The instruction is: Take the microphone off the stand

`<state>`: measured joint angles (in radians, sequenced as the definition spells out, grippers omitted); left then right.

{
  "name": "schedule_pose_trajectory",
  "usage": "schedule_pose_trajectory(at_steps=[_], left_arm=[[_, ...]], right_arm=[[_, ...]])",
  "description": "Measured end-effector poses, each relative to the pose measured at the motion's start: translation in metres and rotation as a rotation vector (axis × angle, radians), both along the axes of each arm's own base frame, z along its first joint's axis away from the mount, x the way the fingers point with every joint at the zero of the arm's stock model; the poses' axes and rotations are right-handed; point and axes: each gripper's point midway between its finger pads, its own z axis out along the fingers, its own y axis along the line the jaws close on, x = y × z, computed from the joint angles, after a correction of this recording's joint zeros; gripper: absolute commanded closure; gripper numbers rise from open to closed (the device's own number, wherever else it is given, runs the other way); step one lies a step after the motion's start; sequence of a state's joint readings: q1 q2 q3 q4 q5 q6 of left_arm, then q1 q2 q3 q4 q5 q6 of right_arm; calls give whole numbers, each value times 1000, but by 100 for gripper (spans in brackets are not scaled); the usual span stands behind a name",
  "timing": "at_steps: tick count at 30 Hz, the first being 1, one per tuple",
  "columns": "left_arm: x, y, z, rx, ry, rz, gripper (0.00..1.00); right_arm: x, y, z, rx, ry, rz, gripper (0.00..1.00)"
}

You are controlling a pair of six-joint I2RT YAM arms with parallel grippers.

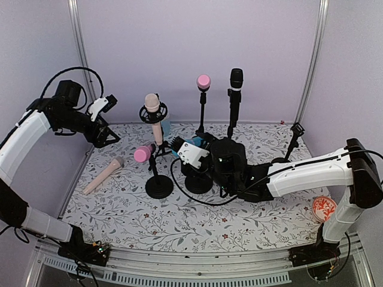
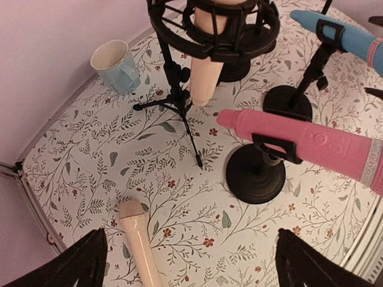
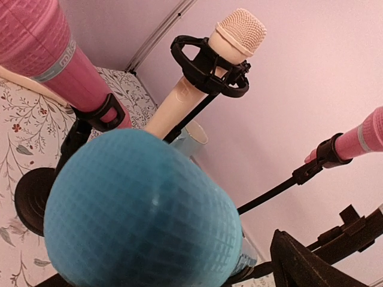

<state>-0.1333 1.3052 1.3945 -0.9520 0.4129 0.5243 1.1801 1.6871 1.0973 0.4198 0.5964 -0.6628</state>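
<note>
A blue microphone (image 1: 192,142) lies tilted in the clip of a black round-based stand (image 1: 198,182) at mid table. My right gripper (image 1: 181,147) reaches in from the right and straddles it. In the right wrist view its blue mesh head (image 3: 143,215) fills the space between my jaws. One dark fingertip (image 3: 299,260) shows at the lower right with a gap to the head, and the other finger is hidden behind it. The right gripper (image 3: 179,263) looks open. My left gripper (image 1: 105,134) hangs open at the far left, above the table (image 2: 197,203), with nothing in it.
A loose beige microphone (image 2: 140,239) lies under the left gripper (image 2: 191,263). A pink microphone (image 1: 143,153) rests on its own stand (image 1: 159,186). Behind stand a beige one in a shock mount (image 1: 153,113), a pink one (image 1: 203,82), a black one (image 1: 236,81) and a blue cup (image 2: 116,63).
</note>
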Motion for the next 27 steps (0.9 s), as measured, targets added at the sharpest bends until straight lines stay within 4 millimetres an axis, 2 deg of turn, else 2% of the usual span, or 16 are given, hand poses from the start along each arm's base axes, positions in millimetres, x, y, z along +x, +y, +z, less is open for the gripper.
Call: schedule_pose_trajectory(at_steps=[3,7,13,16,21,27], left_arm=[[-2,-3,3,-9,-2,-12,4],[-7,-17,12,-31,-25,-59,7],[-18,-55,34,-50,-98,-179,8],[-16,-73,51,-57,-142,-219,8],[-14,-105,70,-66,-185,-275,8],[-23,-151,79,-114,-168,-355,12]], right_arm=[[1,4,2,-33,-52,-3,37],[1,4,10,-36,-94,-9,63],[3,-2,15,-21,-123,-35,93],[1,-6,16,-7,-129,-38,100],[-5,-22,24,38,-126,-42,100],[-5,-50,50,185,-100,-61,100]])
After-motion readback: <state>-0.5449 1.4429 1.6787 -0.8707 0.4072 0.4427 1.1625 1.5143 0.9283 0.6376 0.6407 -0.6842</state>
